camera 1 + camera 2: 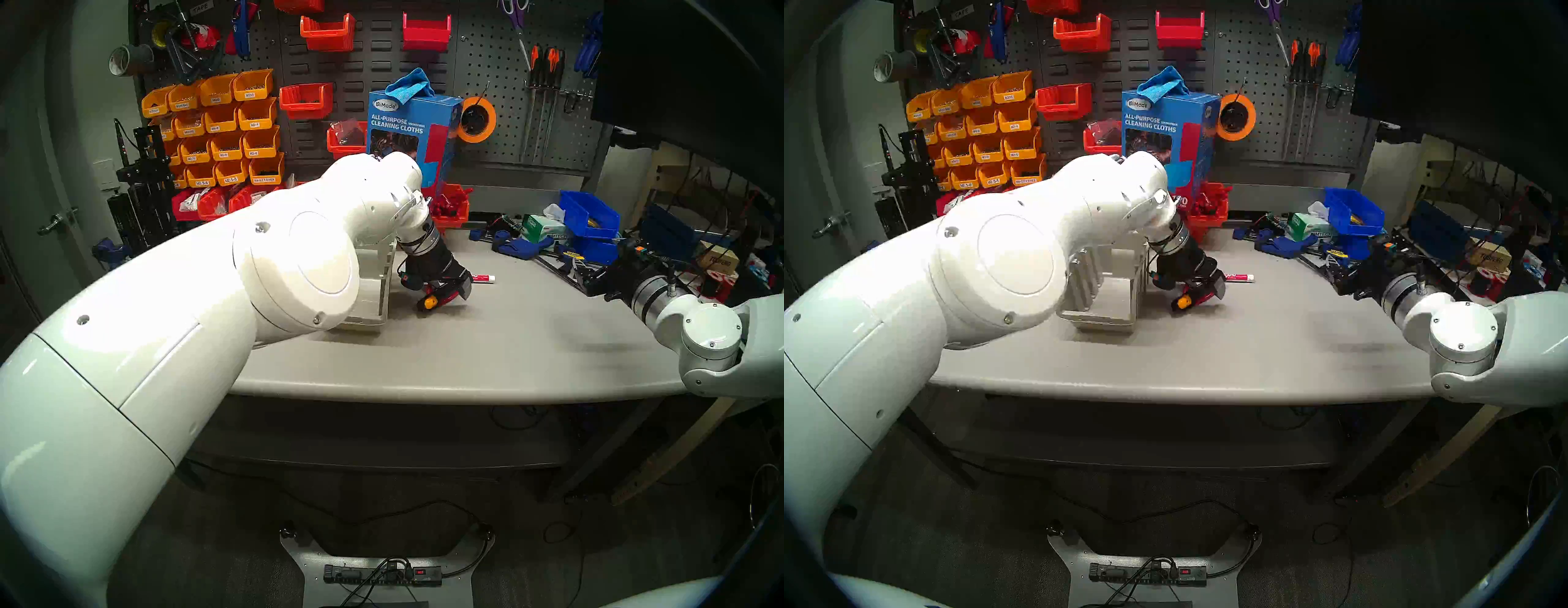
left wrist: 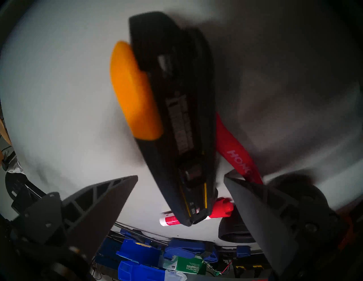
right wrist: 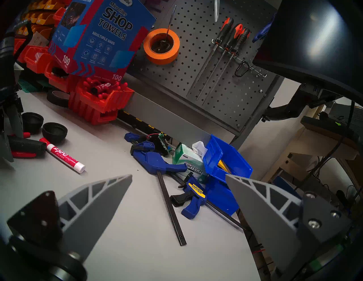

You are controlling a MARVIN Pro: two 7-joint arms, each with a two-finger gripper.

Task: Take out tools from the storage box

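Black tool point(image 2: 176, 125) on table point(image 2: 59, 98), left pincer point(image 2: 180, 180) spread

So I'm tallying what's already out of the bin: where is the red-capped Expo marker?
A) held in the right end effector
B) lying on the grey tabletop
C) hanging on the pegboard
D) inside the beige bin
B: the Expo marker lies flat on the grey tabletop, right of the beige bin, with nothing gripping it.
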